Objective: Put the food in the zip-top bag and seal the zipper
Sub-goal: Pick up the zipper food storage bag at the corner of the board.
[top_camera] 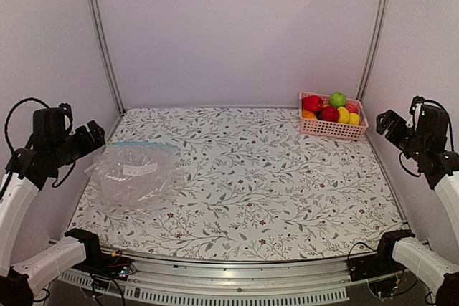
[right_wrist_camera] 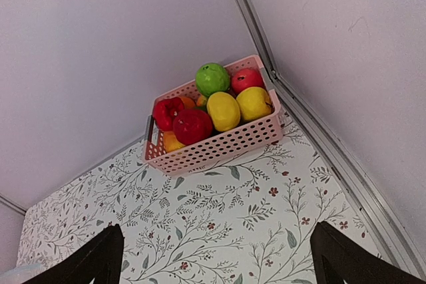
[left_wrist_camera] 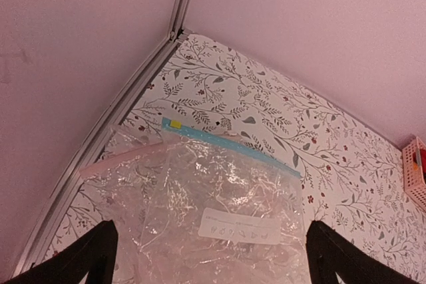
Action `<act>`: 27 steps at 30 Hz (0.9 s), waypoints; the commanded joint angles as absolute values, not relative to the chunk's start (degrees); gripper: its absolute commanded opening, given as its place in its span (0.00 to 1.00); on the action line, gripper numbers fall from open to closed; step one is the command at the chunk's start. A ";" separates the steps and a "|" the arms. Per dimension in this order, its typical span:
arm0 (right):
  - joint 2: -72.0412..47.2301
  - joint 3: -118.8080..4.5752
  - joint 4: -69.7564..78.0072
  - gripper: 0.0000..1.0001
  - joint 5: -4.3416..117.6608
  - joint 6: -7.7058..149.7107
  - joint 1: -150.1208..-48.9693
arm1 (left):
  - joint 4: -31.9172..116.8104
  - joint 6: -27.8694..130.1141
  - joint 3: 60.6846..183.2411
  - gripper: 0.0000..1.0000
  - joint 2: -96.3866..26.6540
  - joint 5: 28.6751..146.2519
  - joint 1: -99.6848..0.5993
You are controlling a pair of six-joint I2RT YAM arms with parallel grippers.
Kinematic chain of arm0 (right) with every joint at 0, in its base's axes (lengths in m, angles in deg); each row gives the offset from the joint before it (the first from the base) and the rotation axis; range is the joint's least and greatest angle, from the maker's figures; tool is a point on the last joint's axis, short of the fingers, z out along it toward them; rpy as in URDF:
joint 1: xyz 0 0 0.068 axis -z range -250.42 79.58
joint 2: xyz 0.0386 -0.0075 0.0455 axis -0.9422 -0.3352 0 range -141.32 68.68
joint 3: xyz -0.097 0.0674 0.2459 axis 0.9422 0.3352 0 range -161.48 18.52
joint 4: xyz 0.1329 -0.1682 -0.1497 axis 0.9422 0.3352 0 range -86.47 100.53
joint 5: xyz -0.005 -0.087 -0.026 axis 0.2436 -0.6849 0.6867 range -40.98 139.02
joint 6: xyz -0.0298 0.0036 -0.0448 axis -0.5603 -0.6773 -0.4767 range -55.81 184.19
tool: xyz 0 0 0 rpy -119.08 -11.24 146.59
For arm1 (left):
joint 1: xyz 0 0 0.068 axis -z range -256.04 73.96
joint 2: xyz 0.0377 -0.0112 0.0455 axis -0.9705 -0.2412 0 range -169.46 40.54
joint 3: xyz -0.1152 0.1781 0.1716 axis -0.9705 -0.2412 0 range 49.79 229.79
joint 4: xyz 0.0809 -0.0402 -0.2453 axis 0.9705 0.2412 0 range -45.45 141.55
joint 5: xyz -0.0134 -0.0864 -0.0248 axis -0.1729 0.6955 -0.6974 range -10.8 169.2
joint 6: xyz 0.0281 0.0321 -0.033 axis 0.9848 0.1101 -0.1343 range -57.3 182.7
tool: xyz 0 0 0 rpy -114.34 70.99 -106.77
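Bag (top_camera: 136,173) lies flat at left, zipper (top_camera: 143,144) toward the top, beside the left gripper (top_camera: 95,136). Food (top_camera: 330,113) sits in the basket (top_camera: 331,131), upper right, facing the right gripper (top_camera: 387,121), probably one arm per item. Both claws stand wide and empty.

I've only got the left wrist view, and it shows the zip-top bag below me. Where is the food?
Observer: In a pink lattice basket at the far right corner of the table.
Operator: What food is in it?
Observer: Round fruit: one green fruit, two yellow fruits, two red fruits and some orange fruit, plus a red bell pepper.
Operator: Is the right tool near it?
Observer: The right tool hangs open and empty above the table, short of the basket.
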State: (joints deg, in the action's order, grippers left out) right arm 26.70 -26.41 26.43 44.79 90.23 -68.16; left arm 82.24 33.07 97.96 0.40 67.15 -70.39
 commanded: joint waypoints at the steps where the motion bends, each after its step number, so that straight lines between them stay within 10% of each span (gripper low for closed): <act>1: 29.03 -26.64 31.25 0.99 44.76 90.38 -68.22 | 87.94 34.65 100.71 1.00 -1.29 68.10 -69.98; 27: 27.67 -27.02 34.08 0.99 66.37 84.97 -68.26 | 86.24 44.34 106.65 0.99 -28.38 85.82 -82.77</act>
State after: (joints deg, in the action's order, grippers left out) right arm 28.51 -26.76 33.18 61.95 86.19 -68.16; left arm 89.19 43.26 104.64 -24.28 82.12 -79.46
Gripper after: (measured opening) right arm 0.988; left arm 0.995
